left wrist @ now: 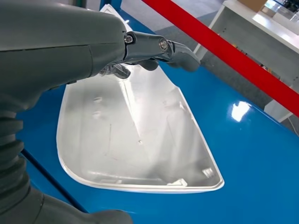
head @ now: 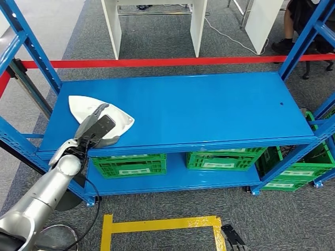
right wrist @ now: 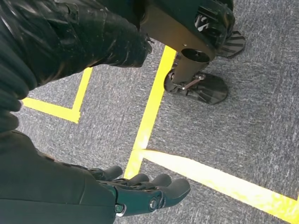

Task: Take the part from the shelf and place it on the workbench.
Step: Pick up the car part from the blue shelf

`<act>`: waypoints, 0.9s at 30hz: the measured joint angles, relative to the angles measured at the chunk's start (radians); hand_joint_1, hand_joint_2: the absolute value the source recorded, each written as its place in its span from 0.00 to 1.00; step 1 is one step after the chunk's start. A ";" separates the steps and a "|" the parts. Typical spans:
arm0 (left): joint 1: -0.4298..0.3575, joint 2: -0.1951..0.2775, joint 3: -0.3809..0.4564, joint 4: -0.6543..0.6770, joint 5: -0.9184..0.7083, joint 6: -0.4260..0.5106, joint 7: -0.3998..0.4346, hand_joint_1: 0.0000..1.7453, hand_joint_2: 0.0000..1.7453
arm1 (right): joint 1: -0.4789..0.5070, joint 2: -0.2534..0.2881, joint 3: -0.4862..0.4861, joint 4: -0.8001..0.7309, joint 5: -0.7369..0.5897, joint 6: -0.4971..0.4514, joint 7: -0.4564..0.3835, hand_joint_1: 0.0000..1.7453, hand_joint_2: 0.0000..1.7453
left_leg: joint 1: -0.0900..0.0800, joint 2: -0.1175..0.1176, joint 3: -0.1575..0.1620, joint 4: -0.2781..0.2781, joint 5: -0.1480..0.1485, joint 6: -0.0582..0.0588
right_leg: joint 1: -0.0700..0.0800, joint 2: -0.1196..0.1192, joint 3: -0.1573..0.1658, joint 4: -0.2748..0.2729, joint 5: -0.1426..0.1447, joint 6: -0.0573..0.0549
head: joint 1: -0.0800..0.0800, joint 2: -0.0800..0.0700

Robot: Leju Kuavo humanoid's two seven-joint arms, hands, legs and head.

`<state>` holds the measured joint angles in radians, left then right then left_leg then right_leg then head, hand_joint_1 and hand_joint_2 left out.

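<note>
Left arm: extended forward and up from the lower left of the head view, toward the shelf's front left corner.
Left hand [head: 96,128]: laid flat, palm down, over the white part [head: 118,119]; fingers [left wrist: 176,50] stretched out above it; a grip cannot be made out.
Right arm: hung down at the side.
Right hand [right wrist: 148,193]: held empty, fingers slightly apart and loosely extended.

Left hand [head: 96,129] covers part [head: 118,119] middle; grip contact unclear.

Empty right hand [right wrist: 141,193] above yellow line [right wrist: 151,107]
</note>
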<state>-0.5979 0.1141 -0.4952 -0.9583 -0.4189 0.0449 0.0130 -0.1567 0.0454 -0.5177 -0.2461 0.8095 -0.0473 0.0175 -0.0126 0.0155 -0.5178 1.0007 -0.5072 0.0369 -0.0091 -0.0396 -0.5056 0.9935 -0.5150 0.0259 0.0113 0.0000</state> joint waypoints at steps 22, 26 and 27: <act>-0.103 -0.111 -0.016 0.237 -0.084 0.084 0.030 0.00 1.00 | -0.029 0.005 0.054 0.000 0.030 0.024 0.028 0.00 1.00 | 0.000 0.000 0.000 0.000 0.000 0.000 | 0.000 0.000 0.000 0.000 0.000 0.000 | 0.000 0.000; -0.116 -0.125 -0.017 0.271 -0.084 0.087 0.030 0.00 1.00 | -0.032 0.007 0.065 0.000 0.033 0.028 0.031 0.00 1.00 | 0.000 0.000 0.000 0.000 0.000 0.000 | 0.000 0.000 0.000 0.000 0.000 0.000 | 0.000 0.000; -0.119 -0.128 -0.018 0.278 -0.084 0.088 0.030 0.00 1.00 | -0.033 0.008 0.068 0.000 0.034 0.029 0.031 0.00 1.00 | 0.000 0.000 0.000 0.000 0.000 0.000 | 0.000 0.000 0.000 0.000 0.000 0.000 | 0.000 0.000</act>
<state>-0.7166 -0.0137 -0.5130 -0.6805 -0.5032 0.1329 0.0431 -0.1897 0.0533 -0.4492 -0.2462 0.8433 -0.0185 0.0487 -0.0127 0.0155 -0.5178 1.0012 -0.5072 0.0369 -0.0091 -0.0396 -0.5055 0.9936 -0.5146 0.0261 0.0113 0.0000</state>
